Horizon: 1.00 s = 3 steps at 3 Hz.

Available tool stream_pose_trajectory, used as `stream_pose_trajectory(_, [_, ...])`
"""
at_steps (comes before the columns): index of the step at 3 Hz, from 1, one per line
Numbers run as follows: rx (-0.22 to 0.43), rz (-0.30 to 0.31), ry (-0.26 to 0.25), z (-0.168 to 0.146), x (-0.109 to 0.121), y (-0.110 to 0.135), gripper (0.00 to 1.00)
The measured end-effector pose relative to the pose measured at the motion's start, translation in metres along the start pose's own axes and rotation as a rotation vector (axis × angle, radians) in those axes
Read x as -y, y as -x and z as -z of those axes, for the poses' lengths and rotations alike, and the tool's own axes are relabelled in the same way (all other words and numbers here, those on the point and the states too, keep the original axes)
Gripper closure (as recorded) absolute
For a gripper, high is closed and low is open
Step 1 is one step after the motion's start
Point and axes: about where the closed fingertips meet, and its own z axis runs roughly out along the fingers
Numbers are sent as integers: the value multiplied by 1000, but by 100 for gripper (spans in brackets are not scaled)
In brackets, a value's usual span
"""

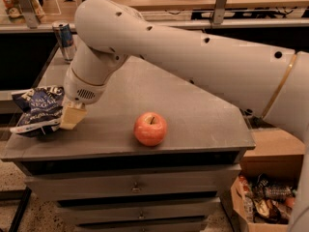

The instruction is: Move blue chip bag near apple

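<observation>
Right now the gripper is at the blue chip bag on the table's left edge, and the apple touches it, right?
No. The camera view shows the gripper at the blue chip bag on the table's left edge, but the apple lies apart, near the front middle.

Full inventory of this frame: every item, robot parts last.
blue chip bag: 1, dark navy with white lettering, left edge of the table, partly overhanging
apple: 1, orange-red, front centre of the table
can: 1, blue and silver, upright, back left
table: 1, grey, with drawers below
cardboard box: 1, brown, floor at lower right, with packaged snacks
arm: 1, white, reaching across the table from the right
hand: 1, tan, at the chip bag's right side
</observation>
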Motion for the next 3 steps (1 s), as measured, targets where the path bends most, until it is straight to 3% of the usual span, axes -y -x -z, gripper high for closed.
stream_pose_trajectory(1, [-11, 1, -15, 12, 4, -2, 70])
stream_pose_trajectory(2, [-10, -2, -31, 23, 11, -5, 91])
stream_pose_trajectory(3, [-8, -5, -36, 30, 16, -9, 100])
